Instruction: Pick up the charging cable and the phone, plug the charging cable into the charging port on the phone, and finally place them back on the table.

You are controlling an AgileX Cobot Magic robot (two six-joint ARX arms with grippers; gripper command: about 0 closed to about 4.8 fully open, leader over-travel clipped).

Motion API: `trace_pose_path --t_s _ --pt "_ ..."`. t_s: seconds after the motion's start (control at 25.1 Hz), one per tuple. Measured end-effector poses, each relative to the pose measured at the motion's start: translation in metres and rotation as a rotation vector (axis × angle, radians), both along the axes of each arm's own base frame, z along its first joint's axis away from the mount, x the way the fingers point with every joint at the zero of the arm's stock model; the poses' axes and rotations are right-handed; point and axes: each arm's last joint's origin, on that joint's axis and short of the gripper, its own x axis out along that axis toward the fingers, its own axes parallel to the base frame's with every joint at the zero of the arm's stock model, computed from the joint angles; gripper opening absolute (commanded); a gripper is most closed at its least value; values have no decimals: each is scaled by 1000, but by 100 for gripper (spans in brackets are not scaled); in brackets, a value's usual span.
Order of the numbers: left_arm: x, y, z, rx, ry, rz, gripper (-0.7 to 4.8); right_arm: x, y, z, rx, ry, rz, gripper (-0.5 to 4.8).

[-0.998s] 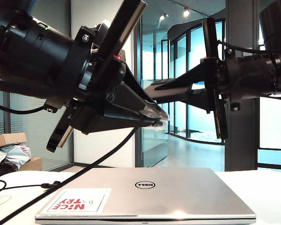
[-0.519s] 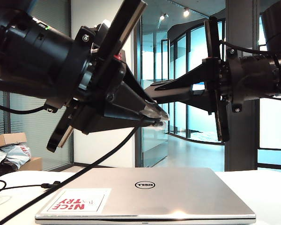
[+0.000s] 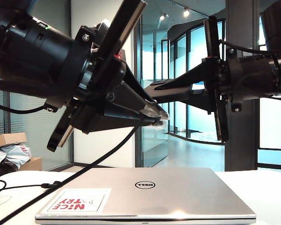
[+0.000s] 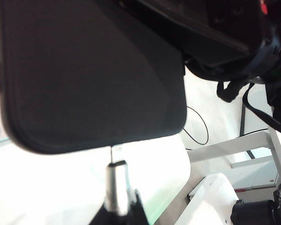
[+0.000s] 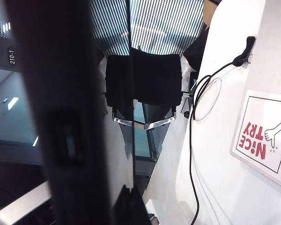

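Note:
My left gripper [image 3: 161,117] comes in from the left and is shut on the charging cable's silver plug [image 4: 116,186]. The black cord [image 3: 98,161] hangs from it down to the table [image 3: 267,192]. The phone [image 4: 84,70] is a flat black slab held in the air just beyond the plug. The plug's thin tip meets the phone's lower edge; I cannot tell whether it is seated. My right gripper [image 3: 151,92] reaches in from the right and is shut on the phone [image 5: 70,117], seen edge-on in the right wrist view. Both grippers hang well above the table.
A closed silver Dell laptop [image 3: 145,192] with a red-and-white sticker [image 3: 77,200] lies on the table under the grippers. Slack cord [image 5: 192,154] with its black strap [image 3: 50,185] trails off left of the laptop. A cardboard box [image 3: 9,139] and bags sit at far left.

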Motion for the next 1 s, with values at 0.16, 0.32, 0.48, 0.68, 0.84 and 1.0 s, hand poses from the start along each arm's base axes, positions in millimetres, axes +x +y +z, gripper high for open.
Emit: trace_pose_path --t_s 0.16,0.32,0.48,0.68,0.84,1.0 --pt "0 0 0 0 0 0 -6 0 0 0 0 -2 0 -6" --pt "0 0 0 0 -1 0 -6 0 0 0 1 -4 -1 -6" --pt "0 0 0 -3 -2 0 -6 0 0 2 7 -25 -1 -6" --pt "0 0 0 -2 -2 0 -6 -1 3 2 1 -39 1 -6" --pt "0 0 0 -3 -2 0 -6 -1 3 2 1 -42 3 -6" --pt "0 0 0 -3 -2 0 -6 -1 3 2 0 -43 3 -6"
